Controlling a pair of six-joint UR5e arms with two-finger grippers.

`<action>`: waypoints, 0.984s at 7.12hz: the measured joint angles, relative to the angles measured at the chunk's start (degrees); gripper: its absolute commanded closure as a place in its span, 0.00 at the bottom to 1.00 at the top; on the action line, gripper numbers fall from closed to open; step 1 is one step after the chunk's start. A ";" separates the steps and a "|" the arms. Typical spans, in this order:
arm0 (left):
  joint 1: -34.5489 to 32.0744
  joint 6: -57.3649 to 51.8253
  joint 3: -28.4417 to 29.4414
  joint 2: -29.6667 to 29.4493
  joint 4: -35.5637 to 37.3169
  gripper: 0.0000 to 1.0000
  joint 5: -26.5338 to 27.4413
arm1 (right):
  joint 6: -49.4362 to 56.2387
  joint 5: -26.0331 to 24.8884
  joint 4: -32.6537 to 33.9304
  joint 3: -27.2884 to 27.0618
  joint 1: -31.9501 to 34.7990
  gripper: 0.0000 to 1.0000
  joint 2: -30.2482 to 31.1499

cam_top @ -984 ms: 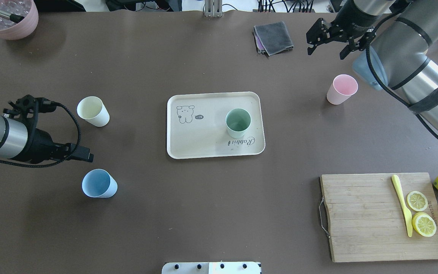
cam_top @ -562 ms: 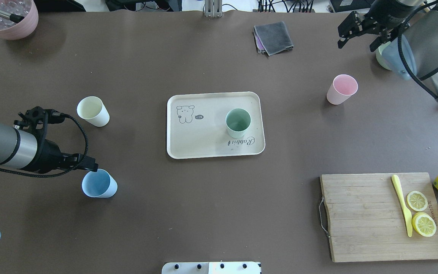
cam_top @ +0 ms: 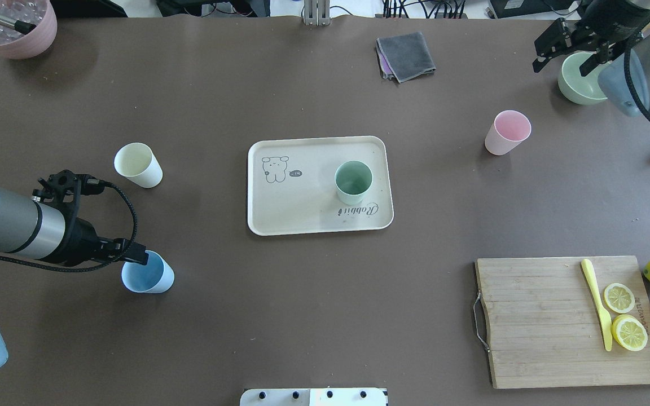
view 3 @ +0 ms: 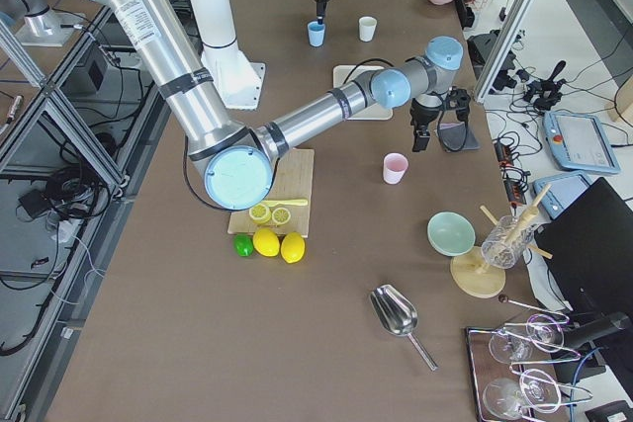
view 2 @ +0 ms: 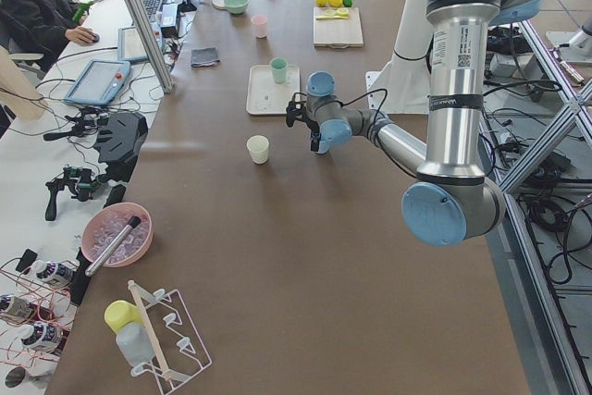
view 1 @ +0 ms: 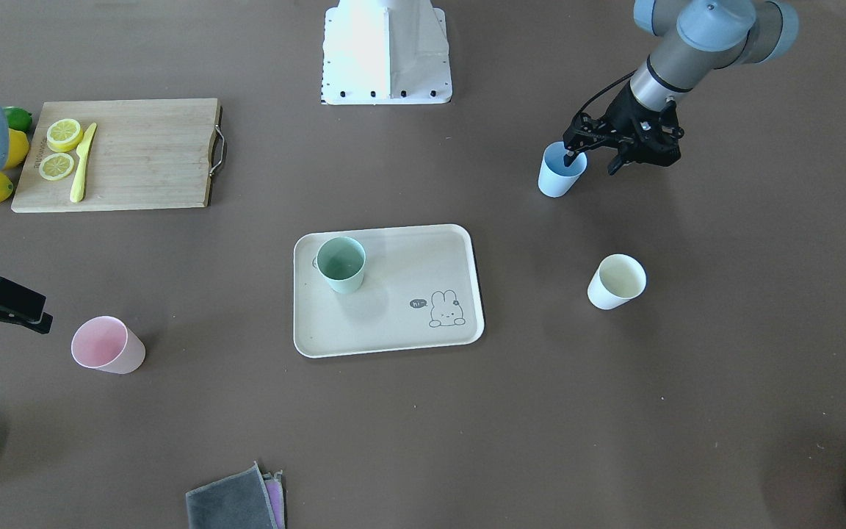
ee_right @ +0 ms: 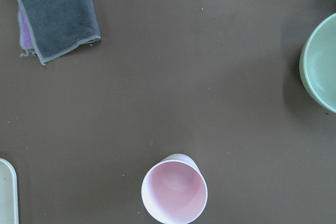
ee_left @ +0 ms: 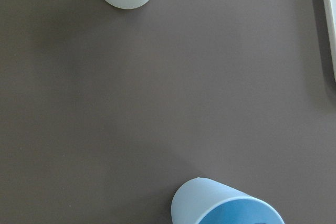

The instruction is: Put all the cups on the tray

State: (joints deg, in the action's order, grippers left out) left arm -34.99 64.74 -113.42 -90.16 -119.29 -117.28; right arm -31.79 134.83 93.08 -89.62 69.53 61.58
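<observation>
Left jaws stood spread apart, gripping nothing, one finger (view 1: 568, 156) dipped inside the light blue cup (cam_top: 147, 274); right jaws hung parted and empty, pink cup (cam_top: 506, 132) well apart.

One cup (cam_top: 353, 183) on tray (cam_top: 302, 211)

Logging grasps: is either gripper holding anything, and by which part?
Nothing yet. The left gripper is open astride the rim of the small light blue tumbler, one finger inside; the right gripper hangs open, empty.
</observation>
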 measured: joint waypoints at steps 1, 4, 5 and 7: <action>0.62 -0.03 0.96 -0.53 -0.08 0.58 0.24 | 0.56 -0.06 0.00 0.14 0.33 0.00 0.22; 2.10 0.07 1.33 -0.85 -0.26 1.00 0.65 | 1.19 -0.50 -0.41 0.27 0.65 0.00 2.20; 1.97 0.19 1.00 -0.88 -0.32 1.00 0.66 | 1.48 -0.87 -0.54 0.27 0.55 0.00 3.20; -0.09 0.66 -0.62 -1.86 1.06 1.00 -0.68 | 1.56 -1.54 -0.69 0.24 0.01 0.00 4.35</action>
State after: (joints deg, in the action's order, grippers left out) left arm -35.08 65.40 -114.04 -92.02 -118.23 -117.96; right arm -30.23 133.29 92.39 -89.37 69.54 65.93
